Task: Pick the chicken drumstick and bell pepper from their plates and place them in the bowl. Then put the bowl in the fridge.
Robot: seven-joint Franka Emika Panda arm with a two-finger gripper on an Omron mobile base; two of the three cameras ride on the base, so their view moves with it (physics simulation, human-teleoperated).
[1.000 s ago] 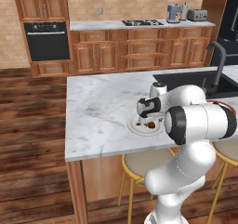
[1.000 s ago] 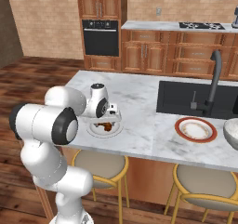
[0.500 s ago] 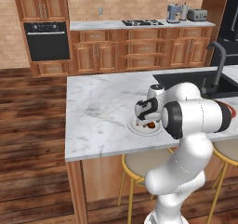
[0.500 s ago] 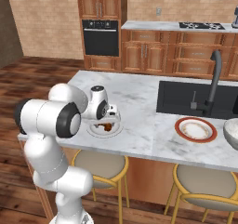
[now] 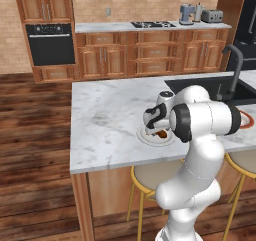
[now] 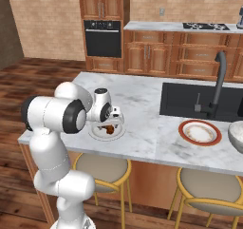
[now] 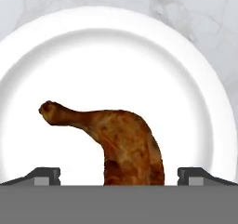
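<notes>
The chicken drumstick (image 7: 116, 139), brown and glossy, lies on the plain white plate (image 7: 116, 46) near the counter's front edge. My gripper (image 7: 120, 176) hangs just above it, open, with one fingertip on each side of the thick end and nothing held. From the base views the gripper (image 5: 159, 127) (image 6: 113, 121) points down over the drumstick (image 5: 161, 133) (image 6: 110, 129) and its plate (image 5: 145, 137) (image 6: 97, 134). The orange-rimmed plate (image 6: 200, 132) lies to the right, and the bowl (image 6: 237, 135) is at the right edge. The bell pepper is out of view. A black fridge (image 5: 248, 30) stands at the far right.
A black sink (image 6: 190, 100) with a dark faucet (image 6: 217, 81) is set into the marble counter (image 5: 105, 120) behind the plates. Yellow stools (image 6: 102, 168) stand under the counter's front edge. A black wall oven (image 5: 52, 44) and wooden cabinets line the back wall.
The arm's elbow has swung forward and the hand has settled a little lower over the plain plate. The jaws have stayed open; the drumstick has not moved.
</notes>
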